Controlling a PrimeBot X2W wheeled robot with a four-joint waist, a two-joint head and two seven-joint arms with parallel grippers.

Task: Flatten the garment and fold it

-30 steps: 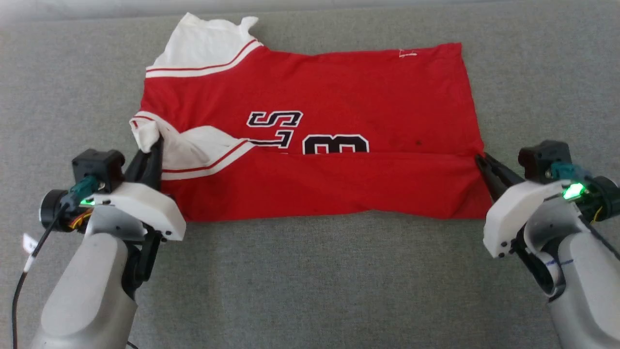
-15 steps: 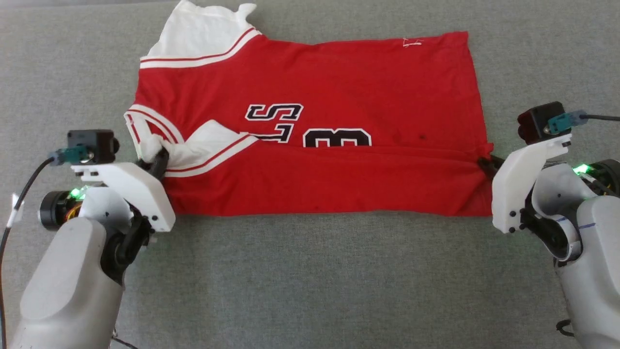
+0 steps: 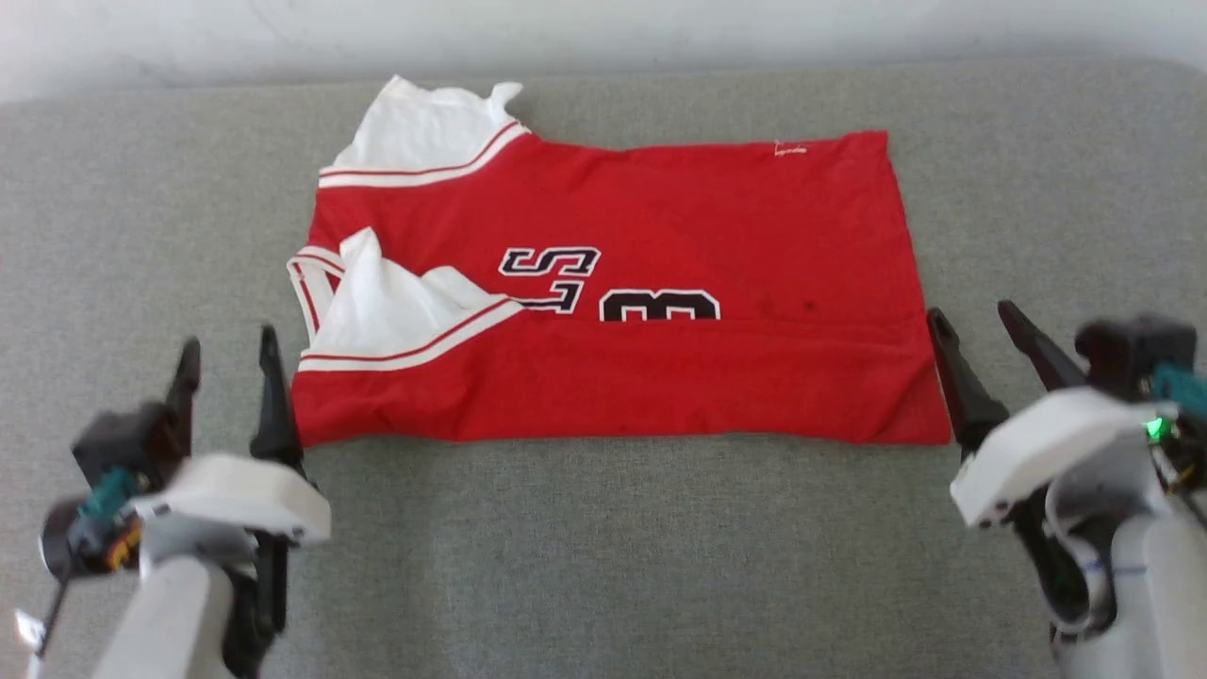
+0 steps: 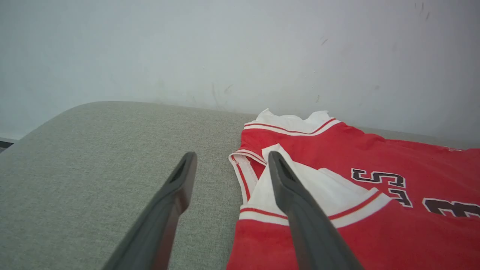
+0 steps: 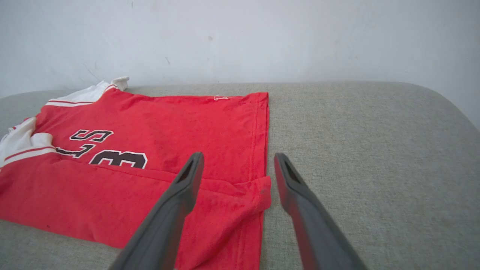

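Garment (image 3: 651, 377) half-folded, both jaws spread

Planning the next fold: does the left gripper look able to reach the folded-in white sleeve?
Probably yes: the left gripper is open beside the garment, and the sleeve lies on top, uncovered.

a plain indoor robot test space, closer to a lab or workroom than a home, as far as the views tell. the work surface is a wide grey woven-fabric pad with rounded corners (image 3: 603, 566), meeting a bare pale painted wall (image 4: 240, 48) marked with small scuffs and specks. white plastic wrist shells (image 3: 1047, 448) carry loose wiring and a small green status light (image 3: 1152, 431).
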